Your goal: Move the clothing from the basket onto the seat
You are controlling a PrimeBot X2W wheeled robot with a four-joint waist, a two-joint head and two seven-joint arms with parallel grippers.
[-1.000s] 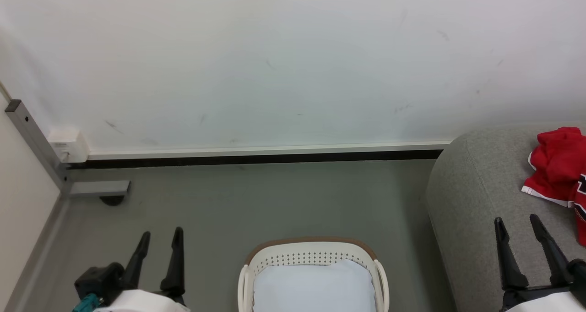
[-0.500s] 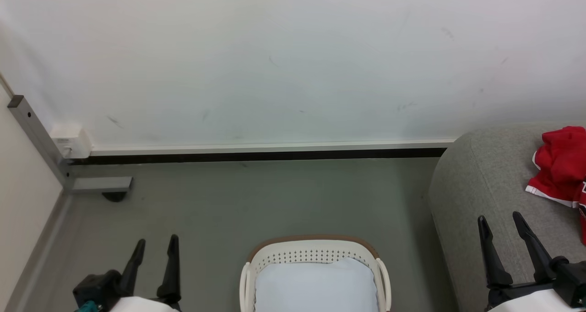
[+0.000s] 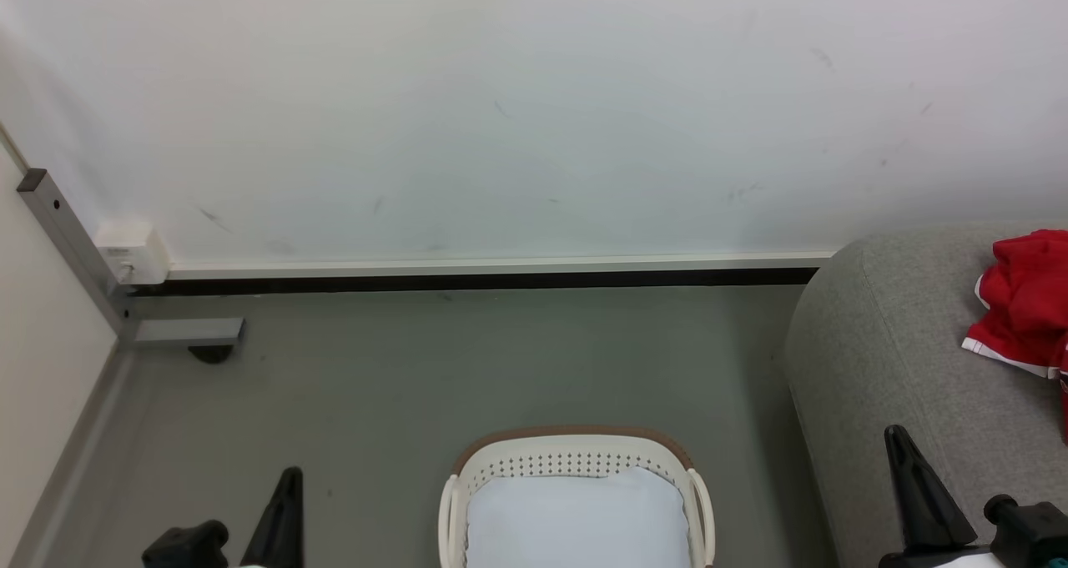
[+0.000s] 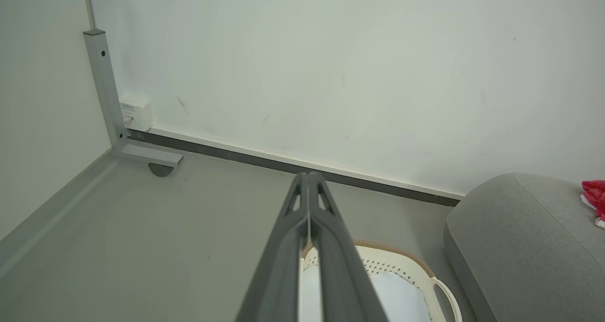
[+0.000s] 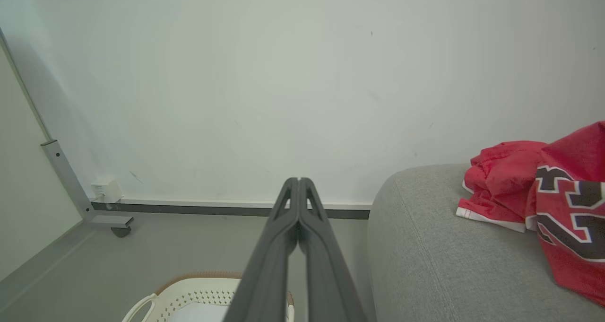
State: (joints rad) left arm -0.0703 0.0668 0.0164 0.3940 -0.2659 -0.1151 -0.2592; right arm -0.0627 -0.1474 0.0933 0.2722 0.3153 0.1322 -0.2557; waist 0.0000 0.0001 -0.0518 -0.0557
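The red clothing (image 3: 1025, 301) with white trim lies on the grey seat (image 3: 884, 343) at the right; one piece bears black-and-white numerals (image 5: 567, 213). The cream basket (image 3: 576, 459) with a brown rim stands on the floor at the bottom centre and holds a pale bluish-white pad (image 3: 576, 522). My left gripper (image 4: 308, 175) is shut and empty, left of the basket at the lower left (image 3: 288, 480). My right gripper (image 5: 298, 180) is shut and empty, low over the seat's front at the lower right (image 3: 897, 439).
A white wall (image 3: 534, 109) with a dark skirting strip runs across the back. A grey metal post (image 3: 67, 243) with a foot and a white socket box (image 3: 129, 251) stands in the left corner. Grey floor (image 3: 467, 368) lies between wall and basket.
Both grippers have gone from open to shut, with nothing in them. Both have dropped lower in the head view. The camera has shifted slightly.
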